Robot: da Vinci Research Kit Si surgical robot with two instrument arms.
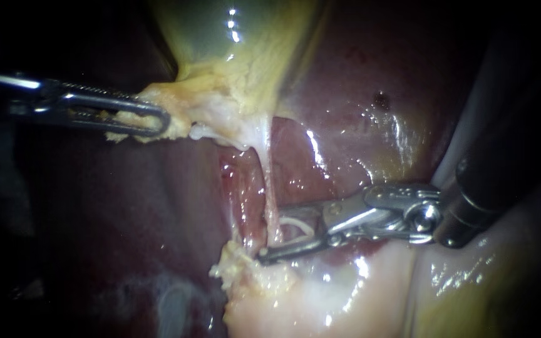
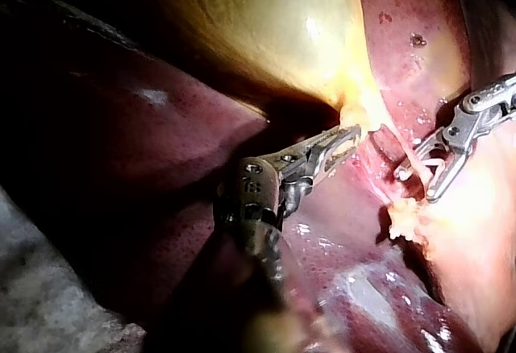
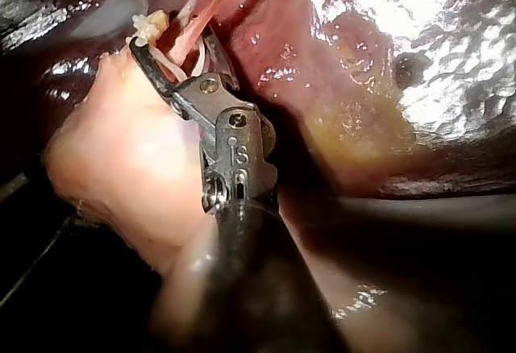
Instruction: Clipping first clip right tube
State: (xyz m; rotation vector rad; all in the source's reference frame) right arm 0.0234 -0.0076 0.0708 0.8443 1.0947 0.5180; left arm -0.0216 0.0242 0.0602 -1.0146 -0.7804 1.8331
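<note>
Between the spread pincer of the right instrument (image 1: 270, 236), inside its white clip (image 1: 298, 228), the tube (image 1: 270, 188) lies crosswise, not yet squeezed; well apart, the pincer of the left instrument (image 1: 158, 122) pinches the gallbladder (image 1: 245, 37) at its pale edge.

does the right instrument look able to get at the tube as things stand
Probably yes: the right instrument has its open jaws astride the tube, nothing lies between them, and the left instrument, shut on the gallbladder, holds the tube taut.
</note>
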